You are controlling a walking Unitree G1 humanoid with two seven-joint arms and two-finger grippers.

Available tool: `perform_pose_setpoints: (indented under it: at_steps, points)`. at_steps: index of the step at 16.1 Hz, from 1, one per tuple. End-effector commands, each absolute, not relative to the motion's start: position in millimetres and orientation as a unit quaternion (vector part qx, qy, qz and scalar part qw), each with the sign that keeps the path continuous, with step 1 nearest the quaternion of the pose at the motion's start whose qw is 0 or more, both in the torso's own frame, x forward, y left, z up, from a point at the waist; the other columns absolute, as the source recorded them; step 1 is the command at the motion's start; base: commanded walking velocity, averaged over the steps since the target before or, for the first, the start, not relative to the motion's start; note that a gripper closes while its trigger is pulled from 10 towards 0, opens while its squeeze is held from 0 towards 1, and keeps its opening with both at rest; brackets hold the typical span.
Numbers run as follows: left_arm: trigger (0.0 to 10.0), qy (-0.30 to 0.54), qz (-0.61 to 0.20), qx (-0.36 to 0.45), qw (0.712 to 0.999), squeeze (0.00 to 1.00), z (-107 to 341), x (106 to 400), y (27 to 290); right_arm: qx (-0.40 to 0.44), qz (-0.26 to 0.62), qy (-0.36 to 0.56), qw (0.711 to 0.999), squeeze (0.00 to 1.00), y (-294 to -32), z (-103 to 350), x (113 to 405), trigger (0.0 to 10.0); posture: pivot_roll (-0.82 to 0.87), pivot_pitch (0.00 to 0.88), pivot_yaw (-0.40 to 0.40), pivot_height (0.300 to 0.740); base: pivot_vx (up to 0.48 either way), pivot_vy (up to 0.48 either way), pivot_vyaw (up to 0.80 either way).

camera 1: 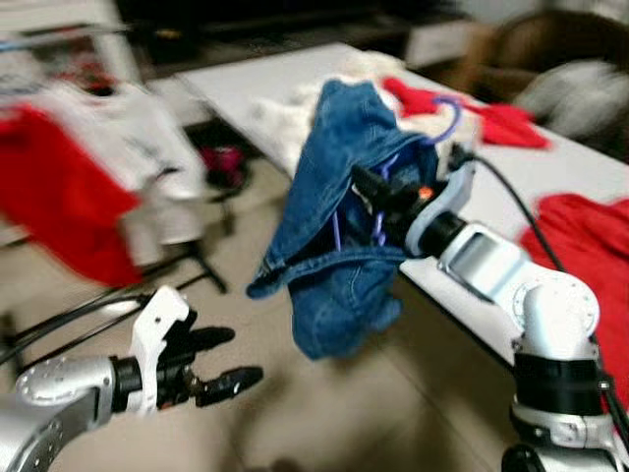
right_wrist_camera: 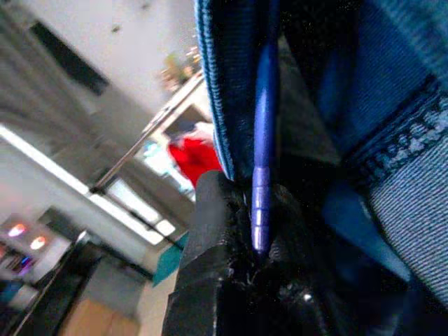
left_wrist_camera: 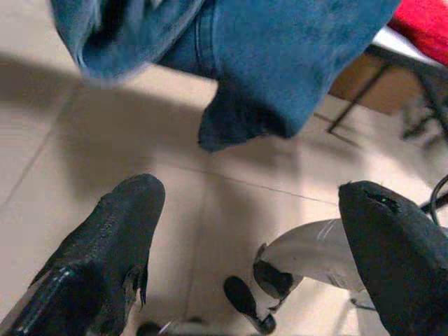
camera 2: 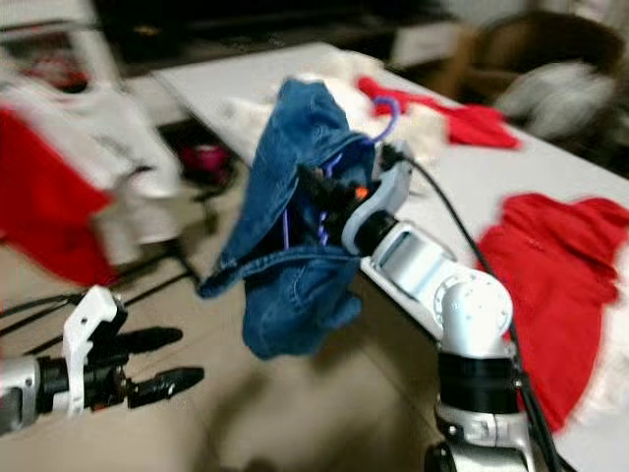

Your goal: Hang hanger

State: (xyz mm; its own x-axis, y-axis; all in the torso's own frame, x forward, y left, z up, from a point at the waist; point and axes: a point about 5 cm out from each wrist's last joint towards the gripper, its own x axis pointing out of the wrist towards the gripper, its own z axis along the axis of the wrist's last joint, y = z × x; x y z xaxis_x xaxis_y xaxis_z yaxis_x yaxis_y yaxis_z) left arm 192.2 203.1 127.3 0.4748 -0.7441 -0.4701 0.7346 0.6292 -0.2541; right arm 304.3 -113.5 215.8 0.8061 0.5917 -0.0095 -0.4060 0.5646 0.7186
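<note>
A blue denim garment (camera 1: 334,226) hangs on a purple plastic hanger (camera 1: 447,120), held in the air beside the white table (camera 1: 560,167). My right gripper (camera 1: 378,197) is shut on the hanger's thin purple bar (right_wrist_camera: 260,189), with denim folded around its fingers. The hanger's hook sticks up above the wrist. My left gripper (camera 1: 224,359) is low over the floor, below and left of the garment, open with nothing between its fingers (left_wrist_camera: 105,238). In the left wrist view the denim hem (left_wrist_camera: 266,77) hangs above those fingers.
A clothes rack at the left carries a red garment (camera 1: 59,197) and a white one (camera 1: 138,138). More red clothes (camera 1: 580,246) and a white cloth lie on the table. A dark armchair (camera 1: 550,49) stands at the back right. Tiled floor lies below.
</note>
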Motion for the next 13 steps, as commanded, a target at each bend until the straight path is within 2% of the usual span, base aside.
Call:
perform_pose_setpoints:
  at_steps: [1,5,6,7,9,12,13]
  points:
    - [10.0,0.276,-0.423,0.001,0.863,0.72,127,192,205,0.381,0.281,0.08,0.877,0.0,-125,231,306,10.0,-0.09,0.0,0.001,0.74,0.0,0.0,0.71]
    - [10.0,0.307,-0.402,0.011,0.862,0.72,100,188,226,0.422,0.254,0.031,0.87,0.0,-150,243,305,10.0,-0.09,0.0,-0.001,0.74,0.0,0.0,0.73]
    - [10.0,0.311,-0.401,0.01,0.862,0.72,97,187,227,0.404,0.247,0.025,0.88,0.0,-155,244,305,10.0,-0.09,0.0,-0.003,0.74,0.0,0.0,0.74]
    - [10.0,0.312,-0.402,0.005,0.861,0.72,95,185,227,0.363,0.223,0.03,0.904,0.0,-164,239,307,10.0,-0.09,0.0,-0.01,0.74,0.0,0.0,0.74]
    - [10.0,0.296,-0.4,-0.001,0.867,0.72,94,185,227,0.239,0.195,0.084,0.948,0.0,-171,214,308,10.0,-0.09,0.0,-0.02,0.74,0.0,0.0,0.75]
    - [10.0,0.21,-0.355,-0.002,0.911,0.71,98,196,230,0.196,0.186,0.146,0.952,0.0,-168,177,300,10.0,-0.07,0.0,-0.048,0.74,0.0,0.0,0.76]
    - [10.0,0.193,-0.343,0.001,0.919,0.34,101,201,227,0.177,0.182,0.162,0.954,0.0,-169,164,297,10.0,-0.06,0.0,-0.061,0.74,0.0,0.0,0.77]
